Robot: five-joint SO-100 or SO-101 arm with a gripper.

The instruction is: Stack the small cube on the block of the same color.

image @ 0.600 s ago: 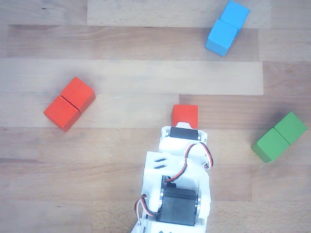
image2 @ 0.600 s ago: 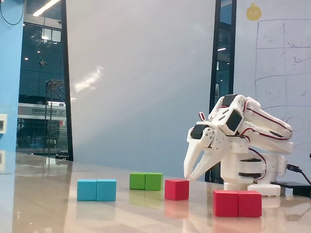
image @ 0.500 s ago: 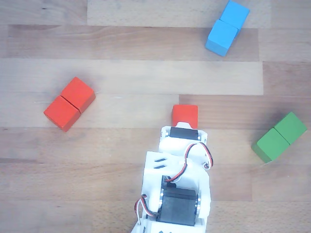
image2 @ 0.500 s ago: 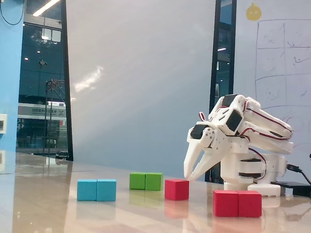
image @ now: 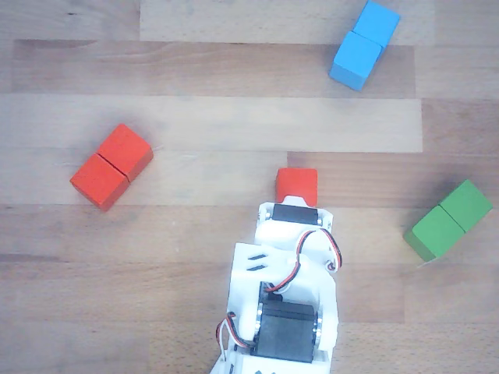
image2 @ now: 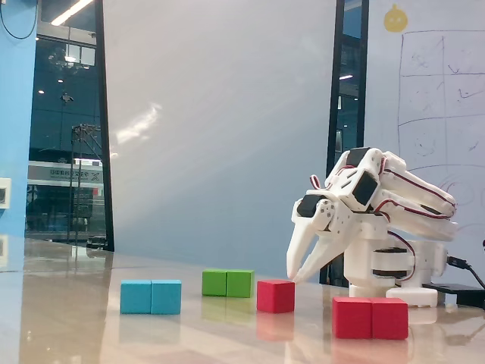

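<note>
room: a glass-walled office with dark windows at the left of the fixed view, a pale wall panel in the middle and a whiteboard (image2: 443, 98) at the right.
surface: a glossy wooden table (image2: 68, 318), seen as light planks (image: 195, 70) in the other view.
writing: the whiteboard carries a hand-drawn grid and faint scribbles too small to read; a yellow round sticker (image2: 395, 18) sits at its top; no brand or label on the blocks or arm is readable.
arm: a white arm (image2: 379, 220) with red and black wires, folded low with its base at the right of the fixed view; in the other view its body fills the lower middle.
gripper: the gripper (image2: 297, 274) points down with fingers shut and nothing between them, its tips just above and behind the small cube in the fixed view; in the other view the fingers are hidden under the arm's own body.
small cube: the small cube (image: 297, 186) (image2: 275, 296) rests on the table right at the front edge of the arm's wrist in the other view.
block: the block (image: 111, 167) (image2: 370, 318) lies flat, well apart from the small cube, to its left in the other view and nearer the camera in the fixed view.
blue double block: (image: 364, 44) (image2: 151, 296) far side of the other view, top right.
green double block: (image: 448, 220) (image2: 227, 283) right edge of the other view.
change: against the earlier frames, arm, gripper and every block stand in the same places; no motion shows.
</note>
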